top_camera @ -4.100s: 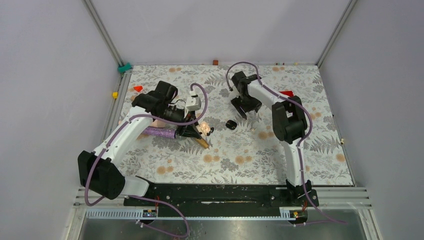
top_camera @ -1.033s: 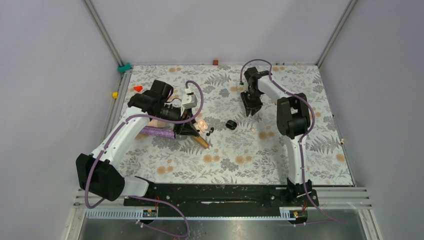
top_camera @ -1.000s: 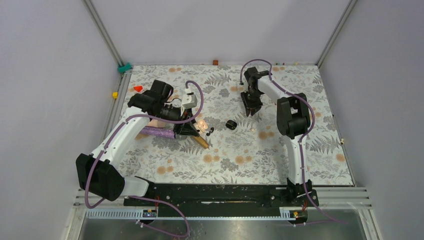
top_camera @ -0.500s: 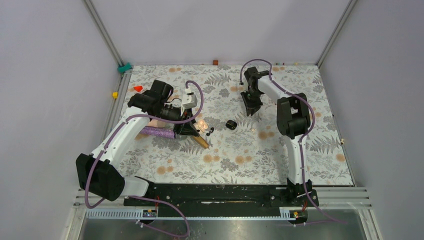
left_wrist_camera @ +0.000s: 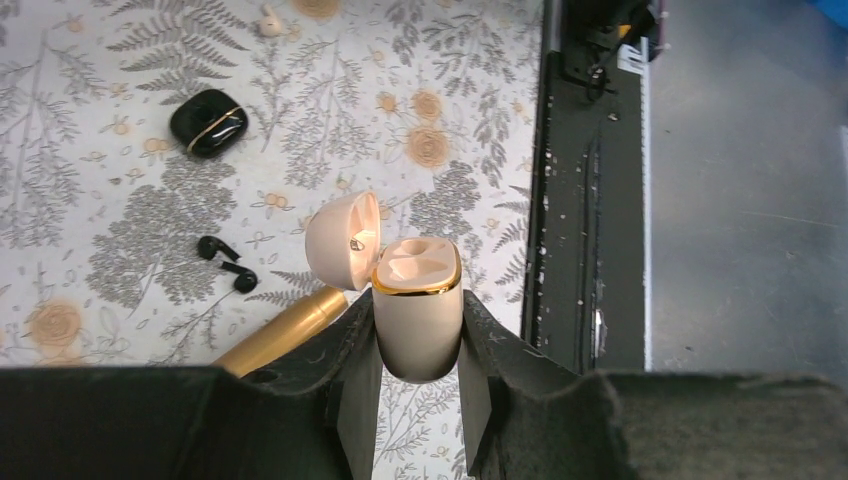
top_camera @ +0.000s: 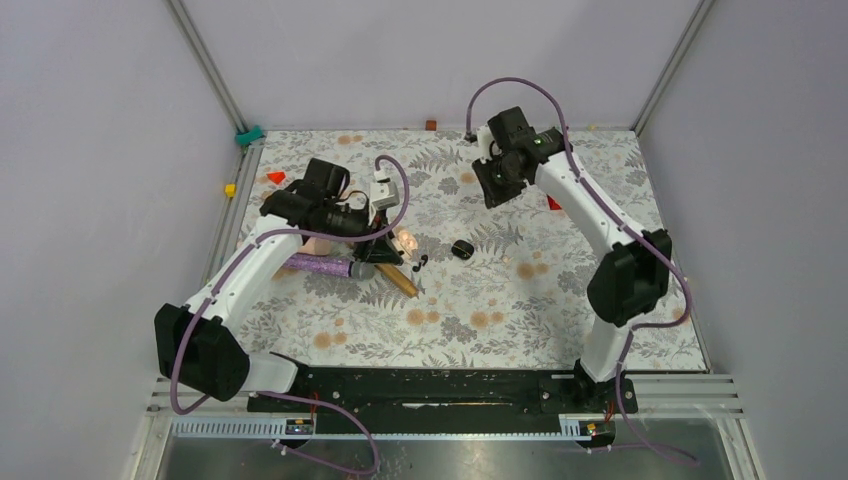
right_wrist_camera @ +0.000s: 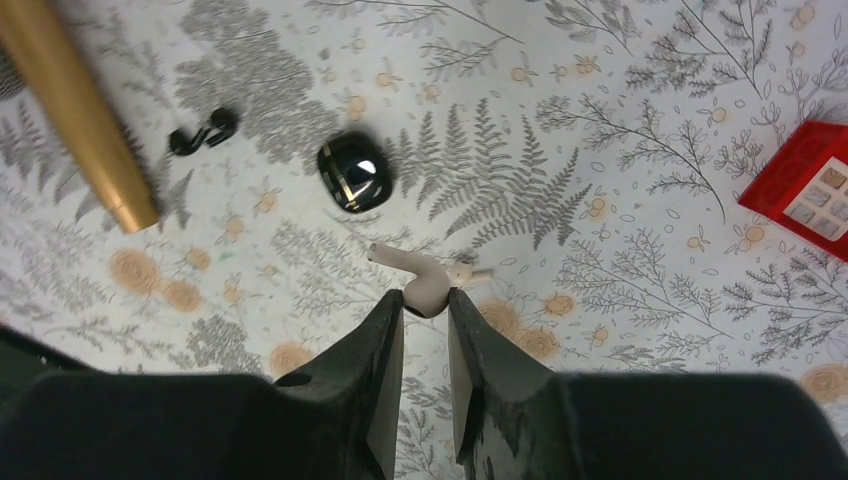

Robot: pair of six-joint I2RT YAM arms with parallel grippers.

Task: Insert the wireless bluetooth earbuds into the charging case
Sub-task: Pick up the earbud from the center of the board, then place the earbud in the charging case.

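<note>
Two tiny black earbuds (left_wrist_camera: 225, 263) lie loose on the fern-print mat, also in the right wrist view (right_wrist_camera: 203, 131). The glossy black charging case (left_wrist_camera: 208, 122) sits shut beside them (top_camera: 461, 249). My left gripper (left_wrist_camera: 417, 310) is shut on a cream-pink case (left_wrist_camera: 417, 325) with a gold rim. Its lid (left_wrist_camera: 340, 240) is swung open and its wells look empty. My right gripper (right_wrist_camera: 426, 300) hangs above the mat, shut on a cream earbud (right_wrist_camera: 425, 283). Another cream earbud (right_wrist_camera: 468, 270) lies on the mat below it.
A gold cylinder (right_wrist_camera: 75, 110) and a purple-handled microphone (top_camera: 325, 266) lie by the left gripper. A red block (right_wrist_camera: 805, 190) sits at the right. Small red (top_camera: 275, 177), yellow (top_camera: 230, 189) and teal (top_camera: 248, 133) pieces lie along the left edge.
My right gripper closed on the cream earbud and rose off the mat toward the back, its elbow swinging out to the right. The left arm shifted only slightly with the open cream case.
</note>
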